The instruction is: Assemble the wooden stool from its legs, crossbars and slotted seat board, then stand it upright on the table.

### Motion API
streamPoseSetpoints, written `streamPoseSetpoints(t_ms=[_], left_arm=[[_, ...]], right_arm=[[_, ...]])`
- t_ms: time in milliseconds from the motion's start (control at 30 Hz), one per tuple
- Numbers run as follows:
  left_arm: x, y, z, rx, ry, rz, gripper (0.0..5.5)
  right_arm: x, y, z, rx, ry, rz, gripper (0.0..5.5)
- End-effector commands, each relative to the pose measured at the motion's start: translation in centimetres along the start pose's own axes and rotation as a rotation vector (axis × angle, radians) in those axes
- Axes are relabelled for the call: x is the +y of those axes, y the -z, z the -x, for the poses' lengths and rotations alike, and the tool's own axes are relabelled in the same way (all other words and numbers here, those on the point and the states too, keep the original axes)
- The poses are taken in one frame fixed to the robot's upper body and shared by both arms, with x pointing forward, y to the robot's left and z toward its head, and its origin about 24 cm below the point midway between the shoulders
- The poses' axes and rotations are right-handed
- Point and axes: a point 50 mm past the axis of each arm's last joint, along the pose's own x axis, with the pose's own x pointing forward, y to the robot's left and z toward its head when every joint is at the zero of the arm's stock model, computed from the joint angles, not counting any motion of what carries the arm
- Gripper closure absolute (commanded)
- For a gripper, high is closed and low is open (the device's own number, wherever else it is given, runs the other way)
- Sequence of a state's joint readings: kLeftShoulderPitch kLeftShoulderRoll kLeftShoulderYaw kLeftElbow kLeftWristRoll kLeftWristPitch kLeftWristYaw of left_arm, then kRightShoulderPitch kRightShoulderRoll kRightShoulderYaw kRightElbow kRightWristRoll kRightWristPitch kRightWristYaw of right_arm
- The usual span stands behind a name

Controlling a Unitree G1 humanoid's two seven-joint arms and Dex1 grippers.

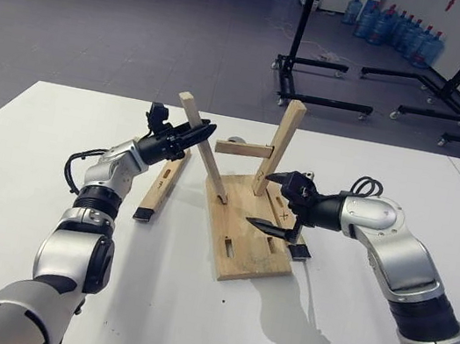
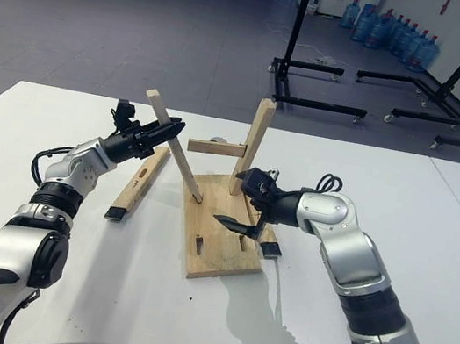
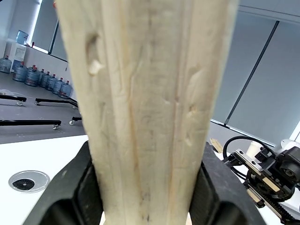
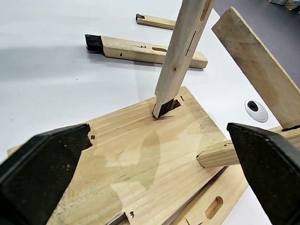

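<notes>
The slotted seat board (image 1: pixel 239 245) lies flat on the white table. A tilted leg (image 1: pixel 212 164) has its dark foot in a slot (image 4: pixel 161 110) of the board, and my left gripper (image 1: pixel 201 131) is shut on its upper part, with a finger (image 3: pixel 70 192) on each side. A second leg (image 1: pixel 281 145) stands upright in the board, with a crossbar (image 1: pixel 243 148) sticking out to the left. My right gripper (image 1: pixel 276 203) hovers open just over the board's right half, on the near side of the upright leg, with nothing between its fingertips (image 4: pixel 42 159).
A loose leg (image 1: pixel 162 185) lies on the table left of the board, with a shorter piece (image 4: pixel 154 21) beyond it. A round grommet (image 4: pixel 256 110) sits in the tabletop behind the board. Black wheeled stands (image 1: pixel 327 73) are on the floor past the far edge.
</notes>
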State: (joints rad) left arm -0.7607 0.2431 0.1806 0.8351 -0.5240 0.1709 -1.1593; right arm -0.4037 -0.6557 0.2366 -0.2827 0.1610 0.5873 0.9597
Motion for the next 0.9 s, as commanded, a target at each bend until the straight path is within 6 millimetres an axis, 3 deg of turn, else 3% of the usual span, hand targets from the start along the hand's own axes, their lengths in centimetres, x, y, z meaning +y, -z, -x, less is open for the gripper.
streamPoseSetpoints(t_ms=[33,433,700,900], left_arm=[[-0.2,-0.7,-0.5,0.05,0.03,-0.048,3.48],[-1.1,-2.7,-1.3,0.05,0.078,-0.134,3.48],[-1.1,0.7,-0.7,0.14,0.062,-0.147,3.48],[-0.9,0.3,0.0,0.114,0.054,-0.15,3.48]], right_arm=[[0.1,-0.4,-0.2,-0.008,-0.005,0.005,0.1],[0.5,-0.3,-0.5,-0.013,-0.02,0.004,0.1],[0.9,-0.3,-0.7,-0.018,-0.037,0.002,0.1],[1.0,-0.4,-0.8,-0.021,-0.041,0.003,0.1]])
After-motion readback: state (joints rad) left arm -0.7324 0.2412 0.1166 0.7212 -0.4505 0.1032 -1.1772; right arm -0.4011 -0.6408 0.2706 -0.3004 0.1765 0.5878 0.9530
